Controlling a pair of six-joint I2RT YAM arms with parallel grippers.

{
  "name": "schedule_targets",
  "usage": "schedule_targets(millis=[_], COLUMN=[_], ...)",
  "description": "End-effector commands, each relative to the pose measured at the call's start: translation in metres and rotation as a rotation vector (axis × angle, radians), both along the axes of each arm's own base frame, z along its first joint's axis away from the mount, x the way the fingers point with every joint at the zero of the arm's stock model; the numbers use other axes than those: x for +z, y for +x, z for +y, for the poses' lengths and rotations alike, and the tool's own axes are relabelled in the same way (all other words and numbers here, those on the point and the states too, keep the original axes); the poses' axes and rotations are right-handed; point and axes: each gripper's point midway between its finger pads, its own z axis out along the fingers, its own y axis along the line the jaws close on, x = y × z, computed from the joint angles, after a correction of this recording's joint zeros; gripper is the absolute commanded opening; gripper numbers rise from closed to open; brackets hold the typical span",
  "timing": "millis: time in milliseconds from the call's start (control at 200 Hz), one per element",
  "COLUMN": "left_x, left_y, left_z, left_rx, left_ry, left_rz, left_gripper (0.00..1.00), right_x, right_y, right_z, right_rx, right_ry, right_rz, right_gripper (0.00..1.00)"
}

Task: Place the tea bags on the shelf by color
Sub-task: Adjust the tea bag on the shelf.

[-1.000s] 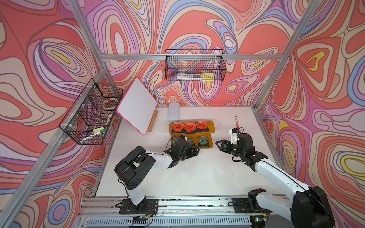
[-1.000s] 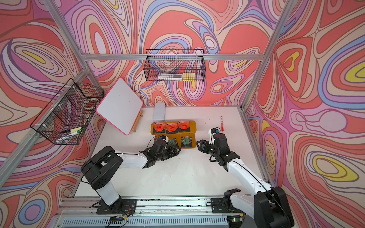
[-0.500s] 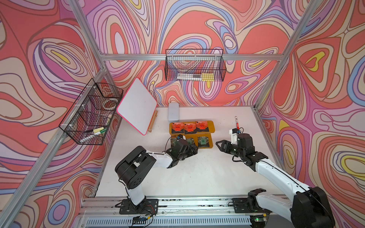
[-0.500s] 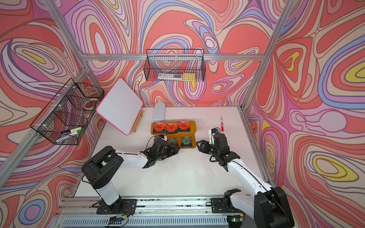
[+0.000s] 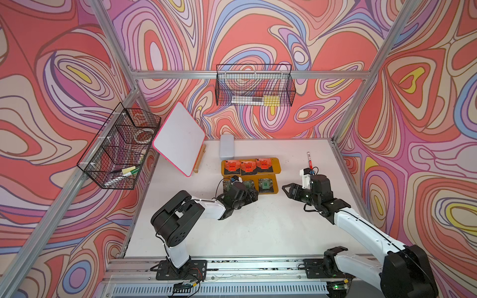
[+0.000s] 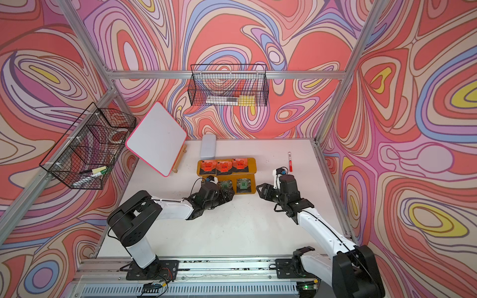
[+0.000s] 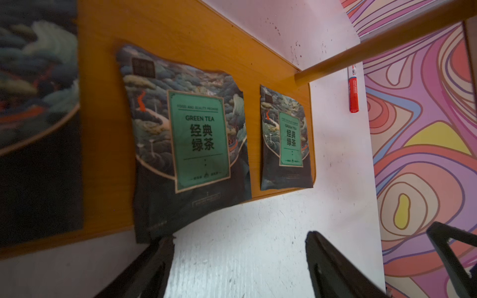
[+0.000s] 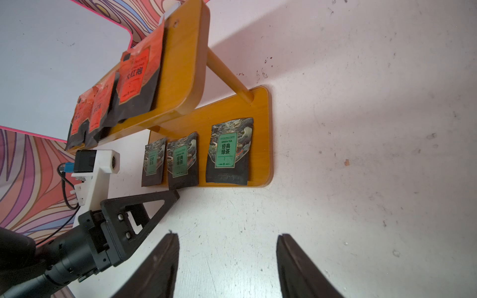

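On the lower tier of the shelf, the three green tea bags are being shown label-up in a row: dark pouches, each with a mint "GREEN TEA" panel. The middle one is sitting a bit crooked and is hanging over the front edge. Up top, the three orange-red ones are being shown side by side. Sorting-wise it's looking pretty much done, so probably only tidy-up is being dealt with. The left gripper is being held wide apart and empty right at that overhanging corner, though contact can't be called. A gentle nudge inward, or a clean back-off with no dragging, is likely being called for next. The right gripper is being held apart and empty over the table, near the shelf's end.
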Motion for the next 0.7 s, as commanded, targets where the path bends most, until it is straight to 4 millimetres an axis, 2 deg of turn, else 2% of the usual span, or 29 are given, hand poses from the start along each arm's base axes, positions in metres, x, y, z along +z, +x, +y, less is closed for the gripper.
schedule_targets(millis=[0, 481, 696], left_x=[-0.011, -0.011, 0.005], left_y=[0.003, 0.004, -0.006], left_z=[0.009, 0.012, 0.007], left_rx=[0.025, 0.027, -0.029], left_ry=[0.024, 0.014, -0.007], left_rz=[0.004, 0.006, -0.001], left_gripper=[0.84, 0.84, 0.85], right_x=[0.005, 0.005, 0.007], right_y=[0.001, 0.000, 0.000], right_z=[-0.004, -0.004, -0.005], right_rx=[-0.006, -0.006, -0.009], right_ry=[-0.014, -0.013, -0.018], right_rz=[-0.023, -0.023, -0.029], right_gripper=[0.62, 0.62, 0.62])
